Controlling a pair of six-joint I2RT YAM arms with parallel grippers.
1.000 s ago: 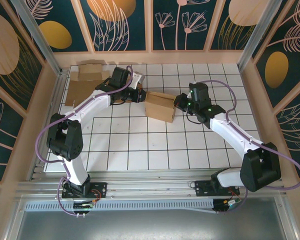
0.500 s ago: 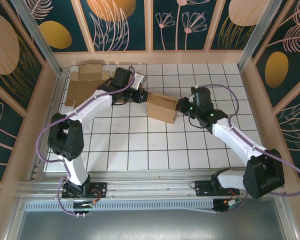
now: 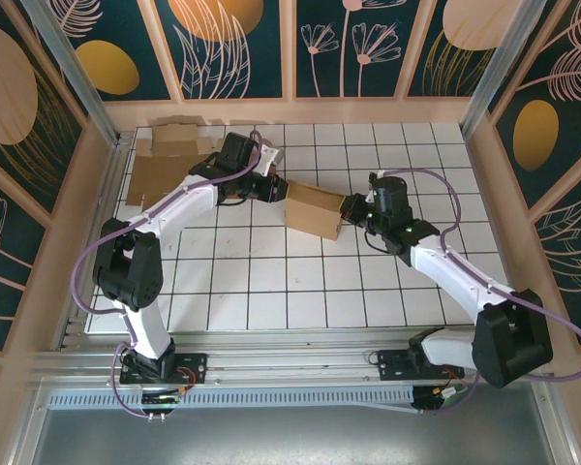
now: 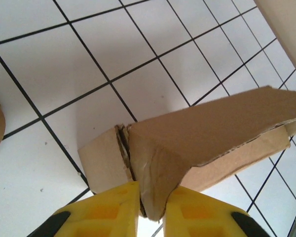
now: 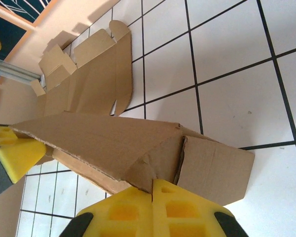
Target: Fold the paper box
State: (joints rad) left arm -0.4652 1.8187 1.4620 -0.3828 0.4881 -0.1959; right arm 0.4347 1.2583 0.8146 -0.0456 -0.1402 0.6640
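The box (image 3: 315, 211) lies near the middle of the bench (image 3: 271, 291), slightly toward the back, slung between the two arms with one end at each hand. Over the last second the left hand (image 3: 275, 190) has crept a little to the right along the back of the bench, and the right hand (image 3: 352, 205) has swung round with its arm, so the box has shifted slightly and keeps about the same shape and size between them. From the left wrist, the corner of a flap (image 4: 158, 163) sits between the yellow pads (image 4: 108, 210), which stand narrow on either side of it; it looks like a light pinch, and I would guess it is just starting to ease. From the right wrist, that hand's pads are pressed fully together, with a folded corner of the box running into the seam between them, so it seems to be nipping thin card. The body of the box is still half collapsed, its walls slanting instead of square and a ragged edge showing along the top panel. That suggests the shaping is only partly done: the walls need squaring before any flap can tuck. A flat card blank (image 3: 165, 160) lies well apart at the back left, untouched
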